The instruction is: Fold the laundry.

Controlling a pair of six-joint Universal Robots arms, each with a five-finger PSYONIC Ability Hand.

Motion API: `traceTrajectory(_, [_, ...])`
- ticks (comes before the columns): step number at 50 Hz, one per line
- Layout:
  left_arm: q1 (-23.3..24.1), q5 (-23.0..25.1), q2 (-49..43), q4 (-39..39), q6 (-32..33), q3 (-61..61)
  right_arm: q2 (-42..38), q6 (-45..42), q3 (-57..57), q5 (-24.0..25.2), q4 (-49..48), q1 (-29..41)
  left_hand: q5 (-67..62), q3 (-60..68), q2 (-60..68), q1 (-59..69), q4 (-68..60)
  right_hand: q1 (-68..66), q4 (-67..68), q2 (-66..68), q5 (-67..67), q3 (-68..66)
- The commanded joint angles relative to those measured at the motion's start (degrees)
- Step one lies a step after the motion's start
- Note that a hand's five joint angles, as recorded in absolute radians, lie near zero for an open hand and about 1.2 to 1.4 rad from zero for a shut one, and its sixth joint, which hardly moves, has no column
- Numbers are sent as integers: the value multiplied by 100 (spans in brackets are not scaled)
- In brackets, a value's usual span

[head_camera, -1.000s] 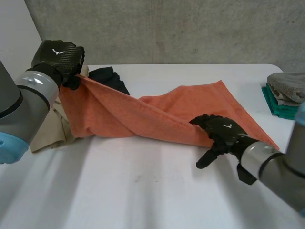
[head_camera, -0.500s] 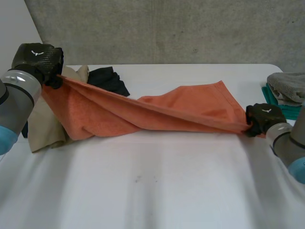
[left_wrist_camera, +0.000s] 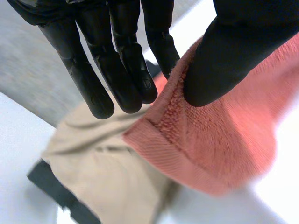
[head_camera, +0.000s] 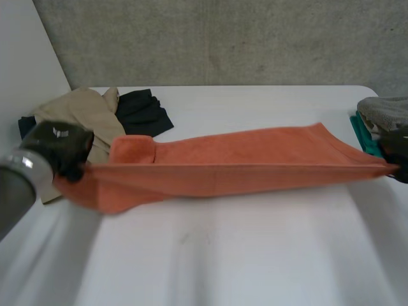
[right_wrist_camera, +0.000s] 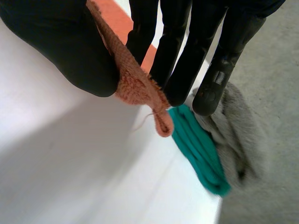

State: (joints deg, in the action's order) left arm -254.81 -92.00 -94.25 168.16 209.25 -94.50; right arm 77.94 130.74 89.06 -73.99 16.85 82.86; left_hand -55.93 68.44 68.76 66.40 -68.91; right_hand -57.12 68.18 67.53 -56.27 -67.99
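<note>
Orange towel [head_camera: 242,169] taut above surface [head_camera: 223,255], long axis hand to hand; left hand [head_camera: 57,146] and right hand [right_wrist_camera: 177,51] pinch opposite ends, fingers [left_wrist_camera: 117,70] against thumb.

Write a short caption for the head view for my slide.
Left hand and right hand each pinch one end of the orange towel, stretched over the white table.

Looks like a robot test lab: bare concrete wall [head_camera: 223,38] behind a plain white table [head_camera: 223,255], heaped clothes [head_camera: 89,108] far left, folded stack [head_camera: 381,109] far right.
</note>
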Motion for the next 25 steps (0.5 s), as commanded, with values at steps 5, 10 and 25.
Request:
traceTrajectory(5, [37,498,1233,-609,1240,-1615,1206,-2272,788,288,1858,-947,-1407,1156,1124,1360,-1109,-2288,1182,1247,-1373,-1201])
traceTrajectory(10, [45,631,1050,-469,1214,-1669,1153,-2237,1043,534,1480,-903,-1407,1156,1124,1360,-1109,-2288,1182,1247,-1373,-1201])
traceTrajectory(25, [98,421,-1181,1876,872,8,-823,-972,33,-423,-910,265,-1407,1156,1124,1360,-1109,-2288,1182,1247,-1373,-1201])
